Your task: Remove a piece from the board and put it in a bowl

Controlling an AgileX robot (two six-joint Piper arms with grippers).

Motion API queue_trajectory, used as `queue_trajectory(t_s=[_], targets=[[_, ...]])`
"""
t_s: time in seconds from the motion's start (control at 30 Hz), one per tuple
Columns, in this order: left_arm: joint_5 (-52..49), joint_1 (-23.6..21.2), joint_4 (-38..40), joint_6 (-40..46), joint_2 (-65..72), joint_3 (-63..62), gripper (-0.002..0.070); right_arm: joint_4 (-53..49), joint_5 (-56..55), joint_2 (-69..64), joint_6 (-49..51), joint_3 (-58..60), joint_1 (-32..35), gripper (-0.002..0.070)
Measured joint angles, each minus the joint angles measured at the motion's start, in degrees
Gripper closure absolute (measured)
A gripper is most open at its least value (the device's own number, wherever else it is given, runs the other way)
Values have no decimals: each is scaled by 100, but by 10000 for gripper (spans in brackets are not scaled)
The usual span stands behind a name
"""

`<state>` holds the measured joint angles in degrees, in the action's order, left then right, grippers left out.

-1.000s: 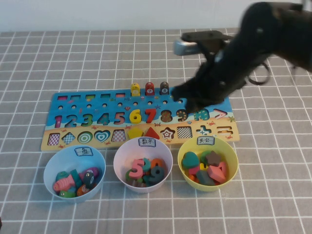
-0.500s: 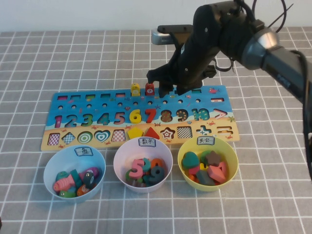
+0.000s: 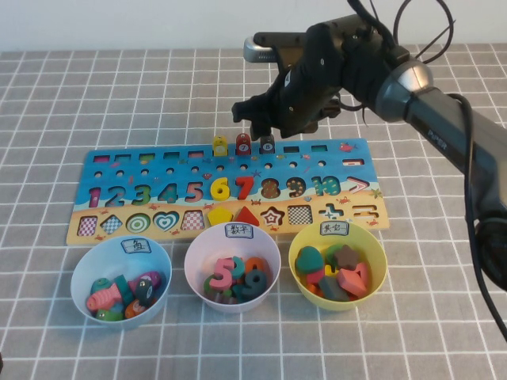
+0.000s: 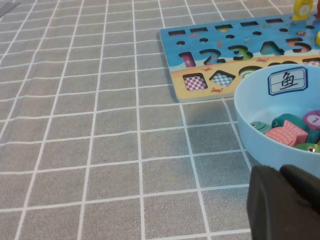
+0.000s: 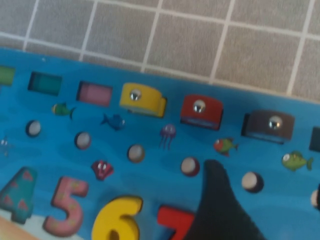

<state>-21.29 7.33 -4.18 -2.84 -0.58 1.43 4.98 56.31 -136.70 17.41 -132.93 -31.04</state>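
Observation:
The board [image 3: 170, 162] lies across the table's middle. Three pegs stand in a row at its far edge. The dark brown-black piece [image 3: 267, 143] is the rightmost, next to a red peg [image 3: 243, 144] and a yellow peg [image 3: 219, 146]. My right gripper [image 3: 257, 125] hovers open just behind and above them, holding nothing. In the right wrist view the piece [image 5: 268, 125] sits ahead of the right gripper [image 5: 265, 177], with one finger [image 5: 215, 200] over the board [image 5: 75, 165]. The pale blue bowl [image 3: 83, 273] stands front left with several fish pieces inside. My left gripper [image 4: 278, 170] is shut beside that bowl [image 4: 250, 135].
A pink-white bowl [image 3: 273, 257] of number pieces and a yellow bowl [image 3: 379, 257] of shape pieces stand in front of the board. The numbers 6 [image 3: 219, 188] and 7 [image 3: 244, 187] stick up from the board. Grey checked cloth covers the table.
The right arm swung from over the board's right part to behind the three pegs. Its jaws went from shut to open. The dark piece, hidden half a second ago, shows again.

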Motion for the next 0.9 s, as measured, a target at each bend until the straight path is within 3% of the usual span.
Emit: queue_trajectory(t_s=[0.9], targets=[[0,0,0,0,0,0,675,-185,-618,-403,57,-31,0,309]])
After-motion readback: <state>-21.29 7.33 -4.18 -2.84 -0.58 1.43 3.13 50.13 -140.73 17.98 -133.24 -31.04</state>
